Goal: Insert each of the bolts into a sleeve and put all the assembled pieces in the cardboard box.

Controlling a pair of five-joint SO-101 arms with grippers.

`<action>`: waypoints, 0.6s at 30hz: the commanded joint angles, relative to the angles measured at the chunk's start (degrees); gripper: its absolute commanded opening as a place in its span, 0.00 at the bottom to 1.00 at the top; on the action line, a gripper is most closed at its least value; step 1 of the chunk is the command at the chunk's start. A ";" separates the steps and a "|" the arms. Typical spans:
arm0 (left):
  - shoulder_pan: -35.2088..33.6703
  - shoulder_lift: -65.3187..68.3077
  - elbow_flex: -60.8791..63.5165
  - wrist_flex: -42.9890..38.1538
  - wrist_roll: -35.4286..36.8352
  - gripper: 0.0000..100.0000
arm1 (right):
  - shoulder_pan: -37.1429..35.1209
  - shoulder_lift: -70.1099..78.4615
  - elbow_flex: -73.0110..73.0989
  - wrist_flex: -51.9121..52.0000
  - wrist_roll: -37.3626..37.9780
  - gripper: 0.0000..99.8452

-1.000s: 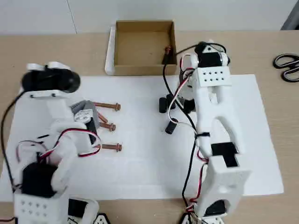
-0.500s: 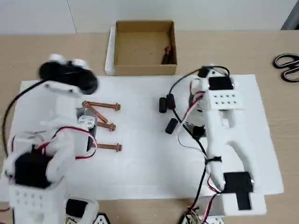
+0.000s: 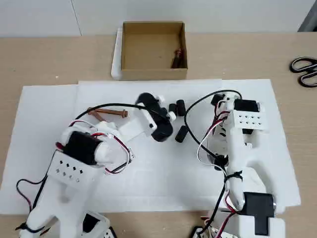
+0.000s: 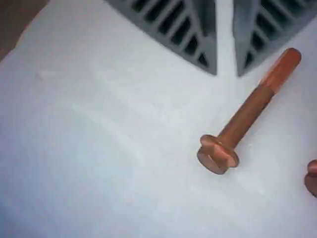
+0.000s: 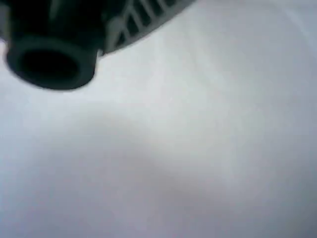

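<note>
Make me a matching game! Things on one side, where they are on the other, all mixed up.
Things:
1. scissors
2. bolt
3. sleeve
4. assembled piece

Places:
a. inside the cardboard box
b. on the white sheet, right by the left gripper
c. on the bare table, at the high view's right edge
d. on the white sheet, between the two arms

Pairs: 1-c, 2-b, 3-d, 4-a

No text, label, number or sign can be read. The cardboard box (image 3: 148,49) has plain walls. The bolts (image 3: 111,113), the sleeves (image 3: 181,134) and the white sheet (image 3: 163,173) in front of the box carry no marking.
</note>
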 commanded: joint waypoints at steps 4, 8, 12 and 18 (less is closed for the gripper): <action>0.44 2.02 1.19 0.53 -7.91 0.00 | 0.75 -2.86 -0.09 0.40 16.62 0.00; -2.37 3.43 3.91 0.88 -14.77 0.00 | 0.75 -2.86 -0.09 0.40 22.07 0.00; -9.49 5.19 4.09 0.97 -23.12 0.00 | 0.84 -2.86 1.05 -0.13 24.70 0.00; -13.80 10.64 5.93 2.73 -32.53 0.00 | 0.84 -2.86 6.42 -3.65 25.32 0.01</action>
